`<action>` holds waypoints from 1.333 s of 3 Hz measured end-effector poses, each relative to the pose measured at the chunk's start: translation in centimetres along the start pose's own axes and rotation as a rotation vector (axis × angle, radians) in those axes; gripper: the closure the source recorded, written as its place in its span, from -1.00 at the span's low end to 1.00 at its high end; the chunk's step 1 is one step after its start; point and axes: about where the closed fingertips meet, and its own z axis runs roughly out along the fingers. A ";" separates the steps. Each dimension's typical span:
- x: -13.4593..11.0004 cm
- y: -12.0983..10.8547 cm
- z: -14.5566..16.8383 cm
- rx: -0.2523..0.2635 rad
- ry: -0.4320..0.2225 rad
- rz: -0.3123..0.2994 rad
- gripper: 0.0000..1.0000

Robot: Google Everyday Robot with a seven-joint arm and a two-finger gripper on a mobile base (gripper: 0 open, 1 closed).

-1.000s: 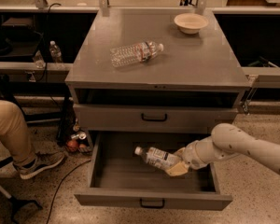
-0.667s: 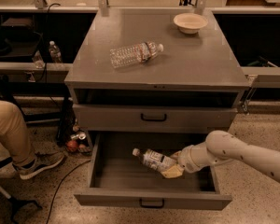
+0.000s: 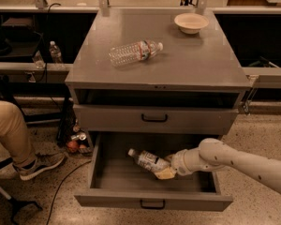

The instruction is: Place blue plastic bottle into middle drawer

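The placing step is in hand. The end effector is down inside the open middle drawer, right of the drawer's centre, and its tan fingers are closed around the base end of the blue plastic bottle. The bottle slants away to the left of the end effector, with its white cap a little higher and pointing toward the drawer's back-left corner. I cannot tell whether the bottle's side already touches the drawer floor.

The drawer's front wall with its black handle lies just below the end effector. The closed drawer is above it, and further up, on the counter, lie a clear water bottle and a bowl, both well apart from the work.

By my reading, the next move calls for lowering the last bit if needed, spreading the fingers to release, then lifting the arm clear without catching the closed drawer overhead.
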 end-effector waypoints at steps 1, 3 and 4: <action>-0.1 -0.3 1.6 -0.002 -0.023 0.001 0.67; 0.2 -0.4 3.6 -0.026 -0.046 0.015 -0.41; 0.1 -0.5 3.5 -0.031 -0.053 0.014 -0.87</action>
